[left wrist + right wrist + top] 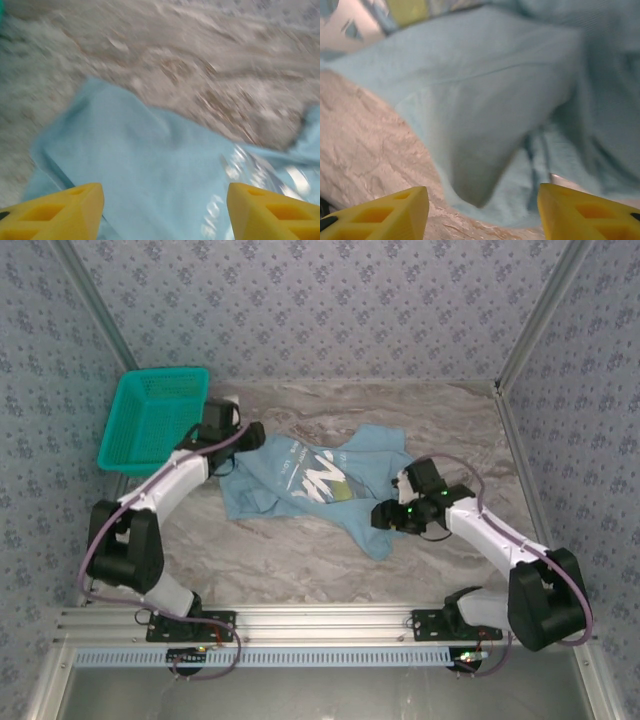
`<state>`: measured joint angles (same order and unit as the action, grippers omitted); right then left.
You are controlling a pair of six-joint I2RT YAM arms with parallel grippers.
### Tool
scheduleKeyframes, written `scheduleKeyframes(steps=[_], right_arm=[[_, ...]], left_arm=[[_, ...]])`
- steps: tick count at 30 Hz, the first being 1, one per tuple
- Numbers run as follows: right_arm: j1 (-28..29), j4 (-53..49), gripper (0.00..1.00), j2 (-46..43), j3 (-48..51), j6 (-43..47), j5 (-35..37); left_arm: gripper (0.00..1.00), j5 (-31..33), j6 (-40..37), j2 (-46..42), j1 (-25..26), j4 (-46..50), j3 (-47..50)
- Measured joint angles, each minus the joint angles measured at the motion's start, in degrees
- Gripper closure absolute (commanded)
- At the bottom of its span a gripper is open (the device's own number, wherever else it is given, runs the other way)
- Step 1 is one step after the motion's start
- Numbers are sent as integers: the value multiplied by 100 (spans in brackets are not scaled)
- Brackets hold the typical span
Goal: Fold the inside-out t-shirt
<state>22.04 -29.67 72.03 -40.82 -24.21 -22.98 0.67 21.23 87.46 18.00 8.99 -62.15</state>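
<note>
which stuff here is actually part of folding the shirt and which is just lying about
Part of the job:
- t-shirt, light blue, crumpled mid-table
- left gripper, open over the shirt's left side
- right gripper, open over its right side

Just lying about:
- teal basket, far left corner, apart from the shirt

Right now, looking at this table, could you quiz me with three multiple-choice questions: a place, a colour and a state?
1. Where is the basket? A far left of the table; B its middle; C near right.
2. What colour is the shirt? A red; B light blue; C black.
3. How does the shirt lie? A neatly folded; B hanging up; C rumpled on the table.
Answers: 1 A, it sits at the far-left corner; 2 B, the cloth is pale blue; 3 C, it spreads in uneven wrinkles, unfolded.
</note>
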Motion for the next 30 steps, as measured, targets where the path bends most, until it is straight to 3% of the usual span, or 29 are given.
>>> scheduleKeyframes(steps=[1,3,5,8,16,20,24,30], right_arm=[[74,162,44,105,24,-28,-68],[138,553,66,437,-2,-103,-240],[136,828,80,811,-144,-160,-417],[59,1274,85,1147,-450,-407,-758],[-846,4044,65,2179,-789,-2430,-1818],[-1176,4970,64,3047,-820,-3241,-2052],[-1390,4736,56,3158,-907,-3158,-2065],[-1482,2988,47,2677,-1552,-1703,-1377]], left_arm=[[33,-26,48,-136,122,-24,173],[34,-155,140,-391,420,-173,568],[35,-299,190,-535,629,-295,848],[35,-516,223,-684,953,-525,1241],[33,-1012,-42,-531,2046,-1250,1624],[30,-986,-302,31,2616,-1445,1220],[24,-881,-868,501,3180,-1519,787],[23,-629,-2188,1193,3700,-1198,-94]])
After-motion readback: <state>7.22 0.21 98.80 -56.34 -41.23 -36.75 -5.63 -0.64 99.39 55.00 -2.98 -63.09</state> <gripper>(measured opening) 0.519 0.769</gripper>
